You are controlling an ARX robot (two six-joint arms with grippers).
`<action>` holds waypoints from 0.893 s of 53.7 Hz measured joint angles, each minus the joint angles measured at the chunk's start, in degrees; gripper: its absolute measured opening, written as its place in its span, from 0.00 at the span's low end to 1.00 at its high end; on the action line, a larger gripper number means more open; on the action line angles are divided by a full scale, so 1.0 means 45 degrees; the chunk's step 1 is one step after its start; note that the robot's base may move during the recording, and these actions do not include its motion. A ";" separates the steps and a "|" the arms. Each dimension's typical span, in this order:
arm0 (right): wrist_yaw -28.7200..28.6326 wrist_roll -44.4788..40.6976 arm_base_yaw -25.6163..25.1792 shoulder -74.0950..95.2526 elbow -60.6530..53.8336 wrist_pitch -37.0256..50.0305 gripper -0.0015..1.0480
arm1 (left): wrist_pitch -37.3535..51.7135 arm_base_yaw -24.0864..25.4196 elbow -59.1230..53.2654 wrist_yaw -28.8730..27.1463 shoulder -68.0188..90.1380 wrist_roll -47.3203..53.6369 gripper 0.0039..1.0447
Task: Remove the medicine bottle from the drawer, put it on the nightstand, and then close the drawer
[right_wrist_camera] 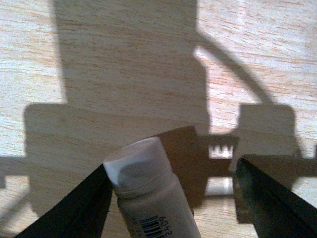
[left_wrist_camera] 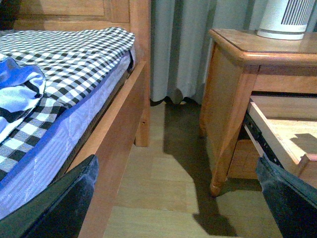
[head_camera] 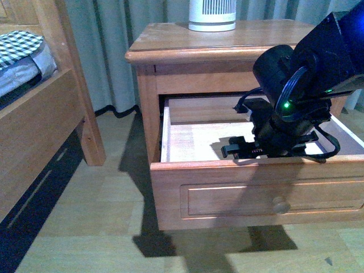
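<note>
The tall drawer (head_camera: 250, 190) of the nightstand (head_camera: 216, 40) stands pulled out, its pale floor (right_wrist_camera: 124, 59) lit. My right gripper (head_camera: 267, 149) reaches down into it, jaws open. In the right wrist view the white medicine bottle (right_wrist_camera: 148, 196) lies on the drawer floor between the open fingers (right_wrist_camera: 270, 198), its cap against one of them; my right gripper (right_wrist_camera: 171, 208) is not closed on it. In the front view the bottle is hidden behind the arm. My left gripper (left_wrist_camera: 176, 208) is open and empty, low over the floor between bed and nightstand (left_wrist_camera: 237, 74).
A wooden bed frame (head_camera: 51, 114) with checked bedding (left_wrist_camera: 59, 64) stands left of the nightstand. A large white ribbed cylinder (head_camera: 212, 14) stands on the nightstand top. Grey curtains (head_camera: 108, 45) hang behind. The floor (left_wrist_camera: 163, 193) is pale wood.
</note>
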 joint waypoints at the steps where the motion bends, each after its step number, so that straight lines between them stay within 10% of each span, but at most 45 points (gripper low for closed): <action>1: 0.0000 0.0010 0.0000 0.0000 -0.0034 0.0044 0.53 | 0.0000 0.0000 0.0000 0.0000 0.0000 -0.0005 0.94; 11: -0.0073 0.0136 -0.0029 -0.0204 -0.0563 0.0457 0.30 | 0.0000 0.0000 0.0000 0.0000 0.0000 -0.0005 0.94; 48: -0.2040 -0.0248 -0.0933 -0.6601 -0.0777 0.1535 0.29 | 0.0000 0.0000 0.0000 0.0000 0.0000 0.0000 0.94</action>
